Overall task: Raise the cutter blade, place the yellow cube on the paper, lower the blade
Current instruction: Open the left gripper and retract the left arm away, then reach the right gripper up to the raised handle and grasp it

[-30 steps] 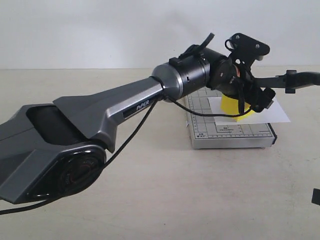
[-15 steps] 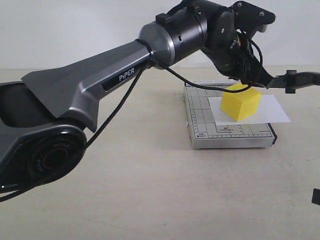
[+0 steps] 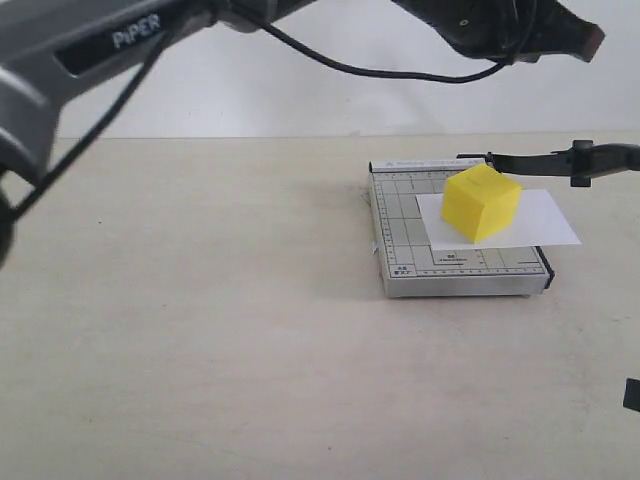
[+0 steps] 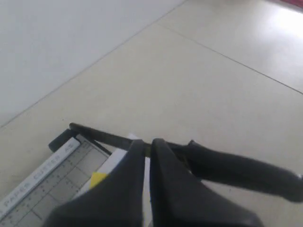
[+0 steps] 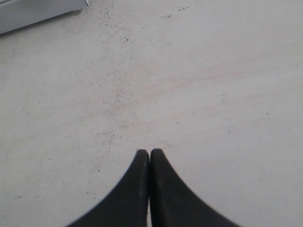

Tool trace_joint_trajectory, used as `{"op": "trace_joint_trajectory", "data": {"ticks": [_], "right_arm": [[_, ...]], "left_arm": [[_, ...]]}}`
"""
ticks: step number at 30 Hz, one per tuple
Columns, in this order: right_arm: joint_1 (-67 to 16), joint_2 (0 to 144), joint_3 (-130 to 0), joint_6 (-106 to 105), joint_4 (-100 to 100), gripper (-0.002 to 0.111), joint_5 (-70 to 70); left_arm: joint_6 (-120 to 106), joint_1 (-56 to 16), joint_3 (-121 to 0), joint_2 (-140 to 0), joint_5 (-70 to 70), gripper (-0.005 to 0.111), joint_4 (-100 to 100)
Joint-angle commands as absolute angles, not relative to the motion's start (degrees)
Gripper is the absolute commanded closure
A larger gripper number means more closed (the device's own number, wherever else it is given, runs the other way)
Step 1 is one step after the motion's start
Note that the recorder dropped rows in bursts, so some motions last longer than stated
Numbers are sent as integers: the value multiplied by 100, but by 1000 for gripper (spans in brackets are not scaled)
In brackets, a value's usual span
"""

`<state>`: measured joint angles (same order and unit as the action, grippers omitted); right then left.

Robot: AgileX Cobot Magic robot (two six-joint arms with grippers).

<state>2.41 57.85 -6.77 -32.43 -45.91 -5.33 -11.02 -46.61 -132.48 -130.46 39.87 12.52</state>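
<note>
The yellow cube stands on the white paper, which lies across the grey gridded cutter base. The cutter blade lies along the back of the base, its thin black arm behind the cube and its thick handle sticking out to the right. High above the cutter, my left gripper is shut and empty. In the left wrist view the left gripper points at the blade, with a sliver of cube showing beside one finger. My right gripper is shut over bare table.
The beige table spreads left of and in front of the cutter. A corner of the grey base shows in the right wrist view. A small dark part sticks in at the exterior view's lower right edge.
My left arm has let go of the cube and lifted up and away, to the top of the view. The cube stays on the paper; the blade has not moved.
</note>
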Motion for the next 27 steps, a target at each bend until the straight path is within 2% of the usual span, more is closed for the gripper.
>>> {"op": "trace_joint_trajectory", "data": {"ticks": [1, 5, 8, 12, 16, 18, 19, 20, 22, 24, 27], "right_arm": [[278, 5801, -646, -3291, -4598, 109, -584], [278, 5801, -646, -3291, -4598, 109, -665], [278, 5801, -646, -3291, -4598, 109, -665], [278, 5801, -646, -3291, -4598, 109, -665], [278, 5801, -646, -3291, -4598, 109, -665], [278, 5801, -646, -3291, -4598, 109, -665], [278, 5801, -646, -3291, -4598, 109, -665], [278, 5801, -646, -3291, -4598, 109, -665], [278, 5801, -646, -3291, -4598, 109, -642], [278, 5787, -646, -3309, -4598, 109, -522], [278, 5787, -646, -3334, -4598, 109, -455]], "left_arm": [[-1021, -4560, -10251, -11648, 1947, 102, 1462], [44, -4321, -7617, -10392, -1218, 102, 1462], [-291, -4018, -6639, -9468, -1905, 102, 1405], [-1969, -3285, -6231, -8331, -702, 102, 1403], [-3439, -2166, -6231, -7195, 2221, 102, 1334], [-3414, -1449, -6140, -6606, 3037, 102, 1060], [-3314, -1070, -6020, -6270, 3115, 102, 976], [-2824, -428, -5697, -5614, 2830, 102, 961], [-1771, 327, -5078, -4552, 2071, 102, 1020], [-1699, 633, -4374, -3490, 1522, 102, 1349], [-1696, 633, -3597, -2652, 1016, 102, 1697]]}}
